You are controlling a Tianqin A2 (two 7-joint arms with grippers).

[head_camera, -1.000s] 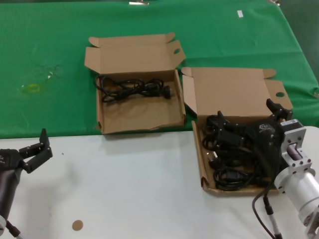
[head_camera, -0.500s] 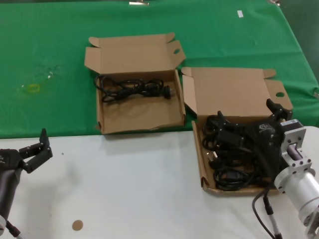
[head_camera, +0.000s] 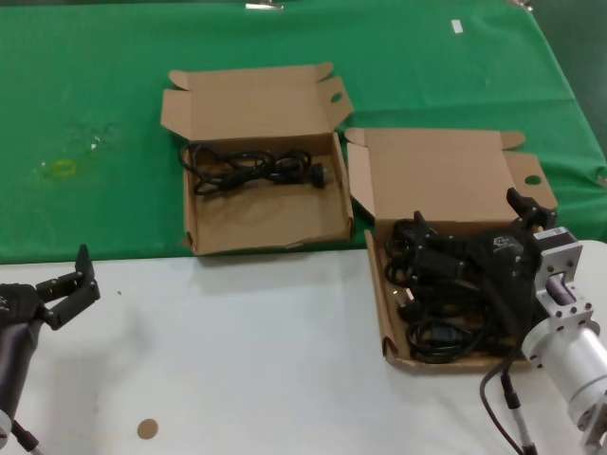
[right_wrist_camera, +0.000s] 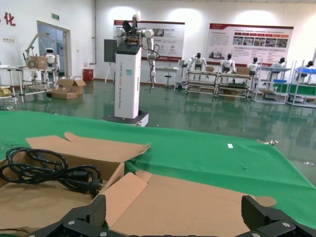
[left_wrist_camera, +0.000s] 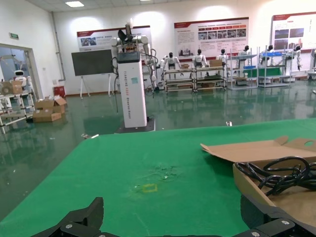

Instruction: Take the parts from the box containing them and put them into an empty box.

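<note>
Position of both arms is unchanged across the last second; no displacement of either gripper or of any carton content is observed.

Nearest the robot, on the white table [head_camera: 266,360], the left gripper [head_camera: 78,284] sits parked at the table's left edge, well apart from both cartons, its fingers spread and holding nothing. A small brown disc [head_camera: 146,429] lies on the table near it.

Right gripper [head_camera: 474,248] hangs over the box containing the parts [head_camera: 455,180], directly above the heap of black cords. Its fingers are spread wide, one reaching over the cords and the other towards the lid's side flap; the right wrist view confirms the two fingers [right_wrist_camera: 74,219] far apart with nothing between them. No cord is gripped.

Parts [head_camera: 432,299]: several coiled power cords remain piled in the lower half of this carton, touching one another.

Farther back, on the green cloth [head_camera: 95,95], stands the second box [head_camera: 261,213], lid raised. One cord [head_camera: 251,169] already lies in it against the back wall; it is therefore no longer empty.

Assessment: the standstill suggests the right arm is poised before descent. Transfer is at an early stage: one bundle moved, most outstanding. Tangling among the piled cords is the chief risk at the next pick.
</note>
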